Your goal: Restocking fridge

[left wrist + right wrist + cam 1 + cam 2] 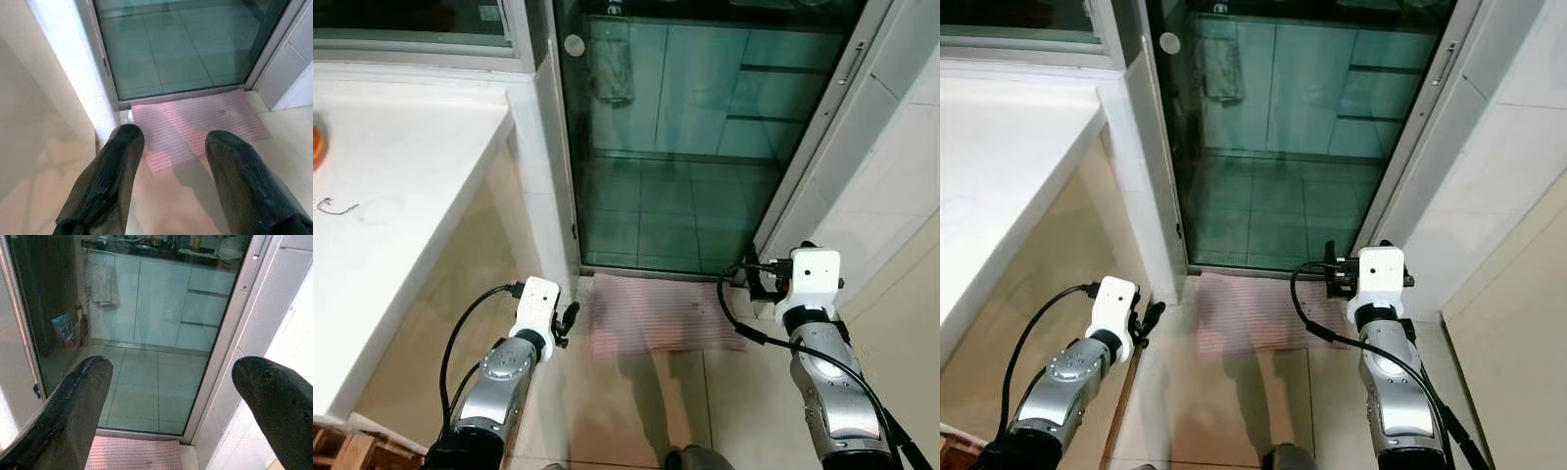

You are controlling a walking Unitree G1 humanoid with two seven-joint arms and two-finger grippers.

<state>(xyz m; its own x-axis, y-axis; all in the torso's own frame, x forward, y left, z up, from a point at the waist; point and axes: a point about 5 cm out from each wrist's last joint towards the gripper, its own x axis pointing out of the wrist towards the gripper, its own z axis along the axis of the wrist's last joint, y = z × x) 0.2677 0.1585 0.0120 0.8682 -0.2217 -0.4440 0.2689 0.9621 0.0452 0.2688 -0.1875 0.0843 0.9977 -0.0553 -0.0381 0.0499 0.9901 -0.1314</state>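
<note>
Before glass door (705,137) | pink mat (656,313) on tile | white counter (401,196) left

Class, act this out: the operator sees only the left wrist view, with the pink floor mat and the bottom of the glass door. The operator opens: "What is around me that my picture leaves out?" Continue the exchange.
Observer: A flat white countertop runs along the robot's left. A small orange thing lies on it, cut off by the picture's edge, so I cannot tell what it is.
Operator: And the other arm?
Observer: The right gripper is open and holds nothing. It points at the tall tinted glass door.
Operator: Anything behind the glass?
Observer: A pale towel hangs in front of white cabinets.
</note>
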